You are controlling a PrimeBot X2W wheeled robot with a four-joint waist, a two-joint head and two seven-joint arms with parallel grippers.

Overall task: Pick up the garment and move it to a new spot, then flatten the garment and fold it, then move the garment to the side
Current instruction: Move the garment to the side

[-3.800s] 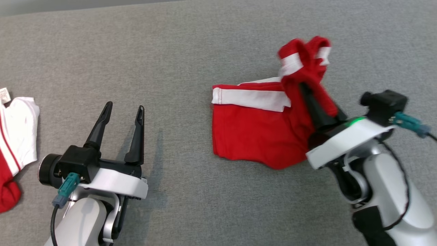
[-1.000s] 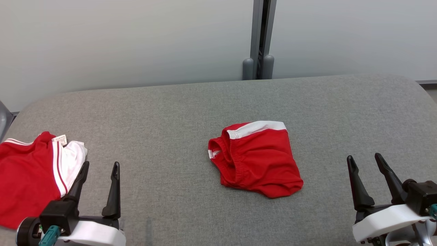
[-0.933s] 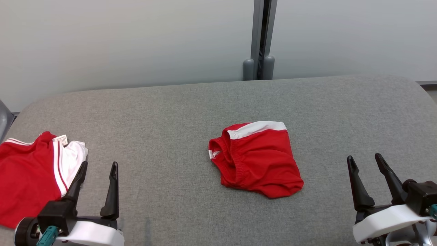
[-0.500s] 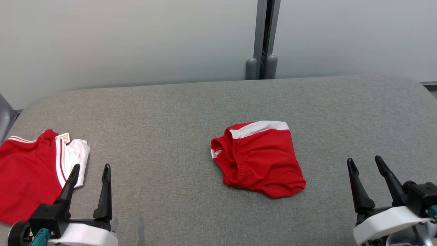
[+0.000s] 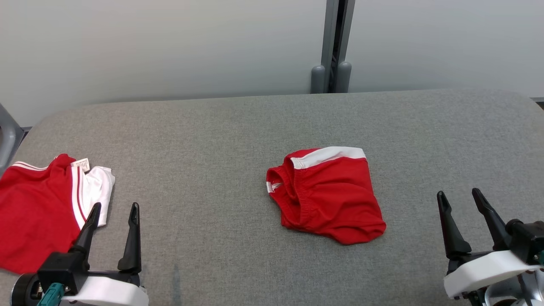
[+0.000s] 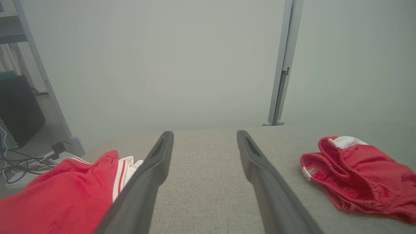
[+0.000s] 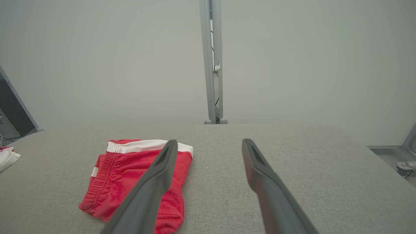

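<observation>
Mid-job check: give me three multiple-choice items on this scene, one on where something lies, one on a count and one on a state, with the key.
1. Where does the folded red garment lie on the grey table?
A. near the middle
B. at the far left end
C. hanging off the right edge

2. How many red-and-white garments are on the table?
A. one
B. two
C. three

3. How do the left claw and the right claw stand?
A. both shut on cloth
B. left open, right shut
C. both open, holding nothing

Key:
1 A: the head view shows it mid-table, apart from both claws.
2 B: a second garment lies at the table's left end.
3 C: each claw's fingers are spread, with nothing between them.
</observation>
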